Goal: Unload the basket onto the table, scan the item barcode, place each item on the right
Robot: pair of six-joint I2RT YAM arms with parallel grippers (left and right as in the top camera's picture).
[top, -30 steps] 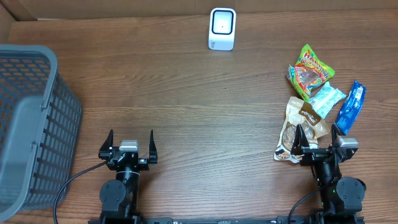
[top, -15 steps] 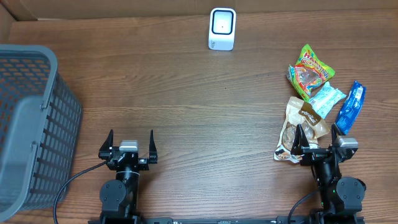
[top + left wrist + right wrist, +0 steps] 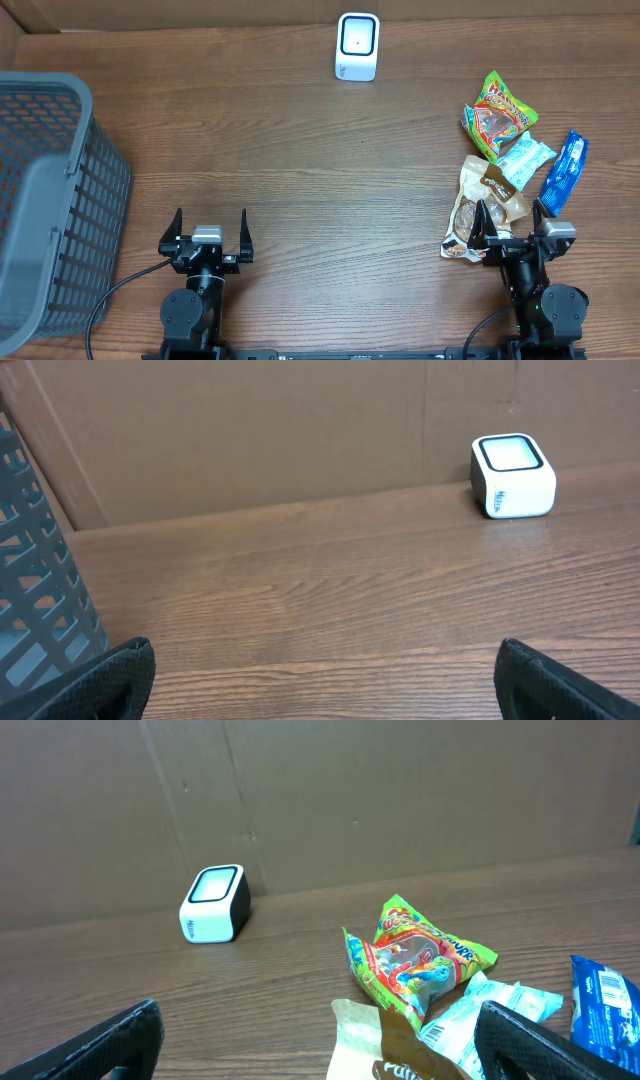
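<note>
Open tabletop (image 3: pixel 330 180) between basket (image 3: pixel 100 190) and packets (image 3: pixel 500 160)

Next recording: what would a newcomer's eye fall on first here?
The colourful cluster of snack packets on the right of the table, with the green bag farthest back, draws the eye first. Then come the small white scanner at the far edge and the large grey basket on the left. The left tool and right tool stand open and empty near the front.
</note>
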